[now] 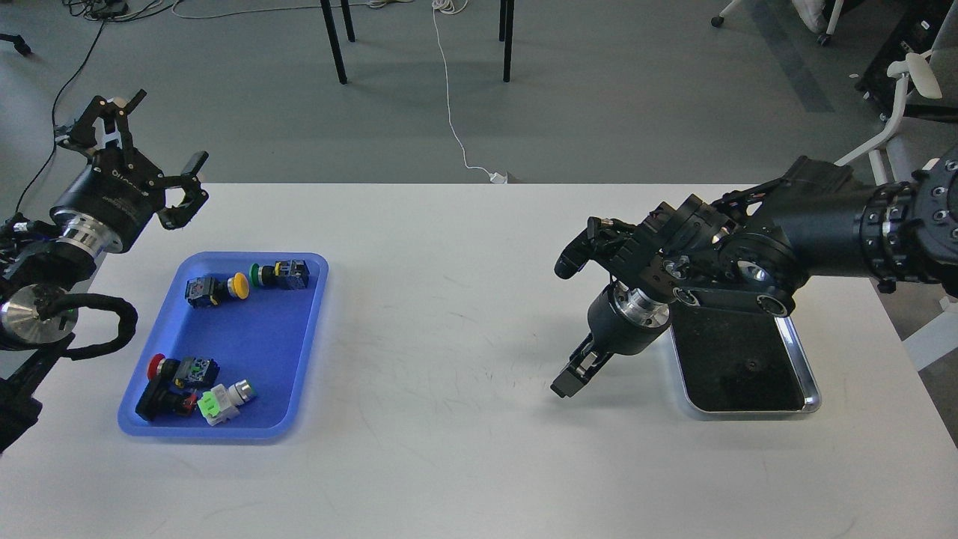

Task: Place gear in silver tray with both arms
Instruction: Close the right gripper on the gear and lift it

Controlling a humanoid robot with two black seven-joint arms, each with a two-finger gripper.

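Note:
The silver tray (756, 411) lies at the right of the white table, its far end covered by my right arm. One small dark gear (751, 365) lies on its dark bottom. My right gripper (565, 383) points down at the table just left of the tray, on the spot where a small black gear lay. That gear is hidden behind the fingers, which are too dark to tell apart. My left gripper (153, 138) is open and empty, raised above the table's far left corner.
A blue plastic tray (224, 433) at the left holds several push-button switches (224, 286). Black chair legs and a white cable are on the floor beyond the table's far edge.

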